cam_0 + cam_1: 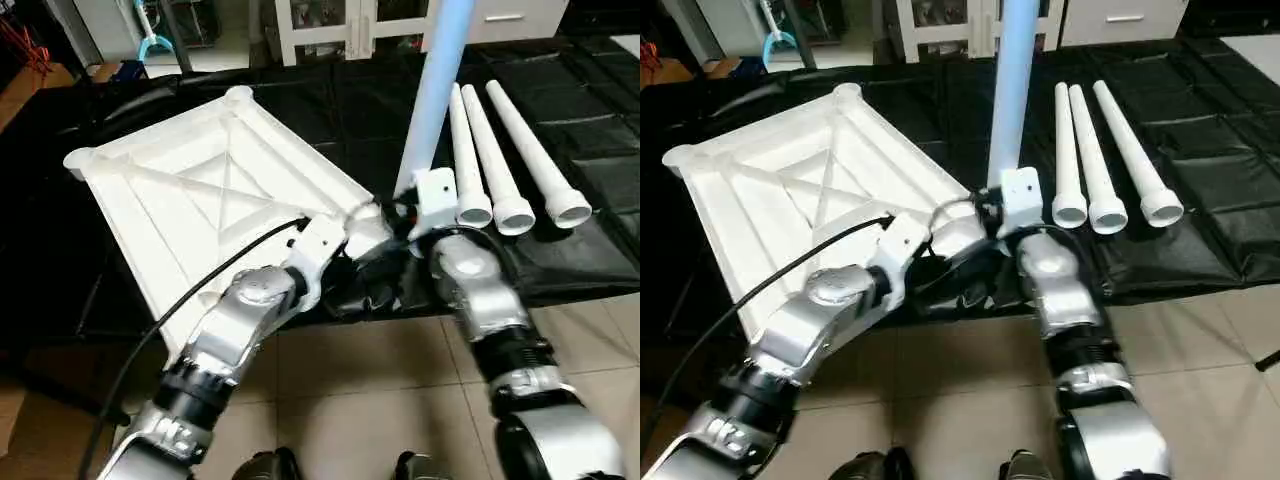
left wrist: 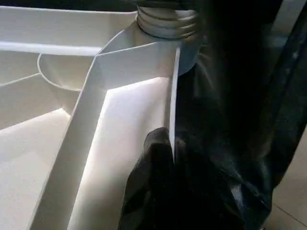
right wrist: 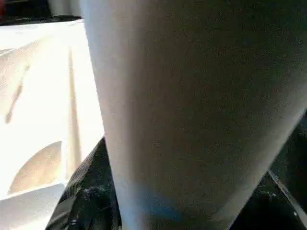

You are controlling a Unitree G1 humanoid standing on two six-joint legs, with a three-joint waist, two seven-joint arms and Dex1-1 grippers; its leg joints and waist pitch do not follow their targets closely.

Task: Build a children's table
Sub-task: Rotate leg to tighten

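One leg (image 1: 437,90) stands upright in the tabletop (image 1: 200,190) corner socket, threads still showing. Right gripper (image 3: 158,211) fingers wrap its base; left gripper (image 2: 165,158) fingers are pinched tight on the rim just below that socket. Risk: cross-threading or leg tipping if the tabletop slips. Three spare legs (image 1: 515,150) lie beyond.

An indoor test room, arranged like a lab corner of a home.
Beige floor tiles (image 1: 380,400) are running under a low platform draped in black sheeting (image 1: 590,130), white cabinets (image 1: 330,25) with glass doors are standing along the back wall, and a blue dustpan (or similar cleaning tool) (image 1: 152,42) is leaning nearby.
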